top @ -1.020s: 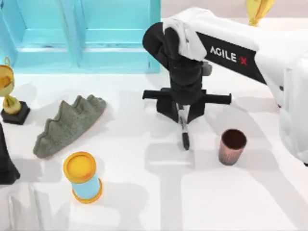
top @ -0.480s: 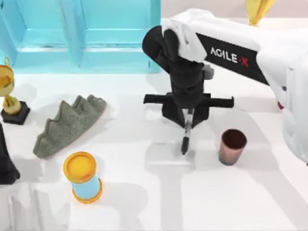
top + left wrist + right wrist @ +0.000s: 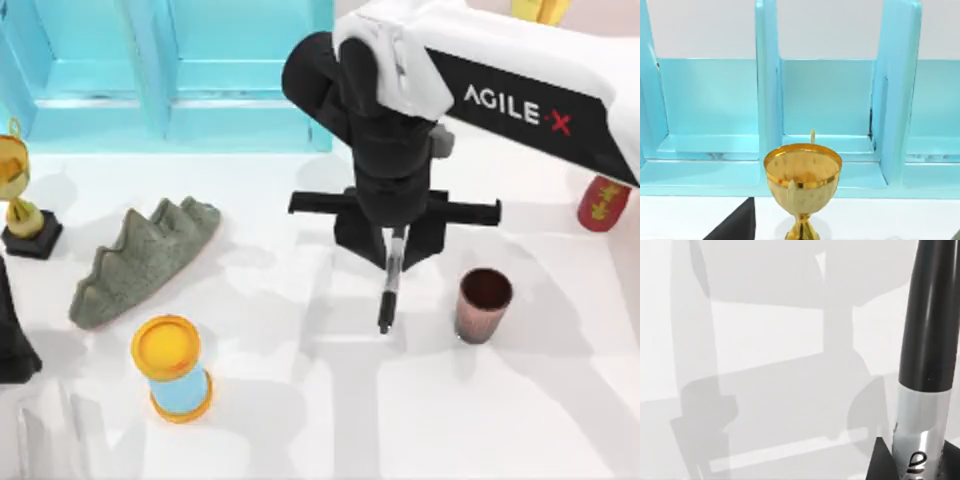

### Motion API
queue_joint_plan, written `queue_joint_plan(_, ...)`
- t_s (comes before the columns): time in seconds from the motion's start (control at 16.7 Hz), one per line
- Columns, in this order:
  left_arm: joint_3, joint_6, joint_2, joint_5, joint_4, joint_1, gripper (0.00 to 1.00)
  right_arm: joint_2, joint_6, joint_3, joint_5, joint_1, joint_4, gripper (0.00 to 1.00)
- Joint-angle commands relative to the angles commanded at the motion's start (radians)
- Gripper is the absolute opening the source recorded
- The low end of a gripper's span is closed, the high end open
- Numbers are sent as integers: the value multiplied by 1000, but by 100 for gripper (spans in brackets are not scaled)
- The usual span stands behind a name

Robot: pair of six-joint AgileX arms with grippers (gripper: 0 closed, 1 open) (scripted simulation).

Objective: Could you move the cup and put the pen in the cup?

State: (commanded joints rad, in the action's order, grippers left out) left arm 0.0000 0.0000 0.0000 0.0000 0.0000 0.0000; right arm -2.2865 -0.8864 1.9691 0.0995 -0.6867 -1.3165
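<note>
Now our right claw [image 3: 396,252] hangs above the bench [image 3: 500,420], clenched on the pen [image 3: 390,290], which points down just beside the cup [image 3: 484,304], on its left side. We judge the carrying step is in hand: the cup stands upright and open, with the pen not yet over it. Next, the pen's tip must come above the cup's mouth, then go straight down before we let go. Our left arm sits parked near a gold trophy [image 3: 802,182], far left of the cup.

A simulated tabletop: plain white table [image 3: 300,420], flat-shaded blue shelf [image 3: 200,70].
</note>
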Motion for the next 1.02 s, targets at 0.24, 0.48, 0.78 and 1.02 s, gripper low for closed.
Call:
queue_joint_plan(0.24, 0, 0, 0, 0, 0, 0, 100, 105, -33, -75, -3, -34, -22, 0)
queue_joint_plan(0.48, 0, 0, 0, 0, 0, 0, 100, 154, -49, -112, -4, -50, -33, 0)
queue_joint_plan(0.78, 0, 0, 0, 0, 0, 0, 100, 150, -49, -108, -4, -44, -31, 0)
queue_joint_plan(1.02, 0, 0, 0, 0, 0, 0, 100, 137, -4, -181, 44, -58, 30, 0)
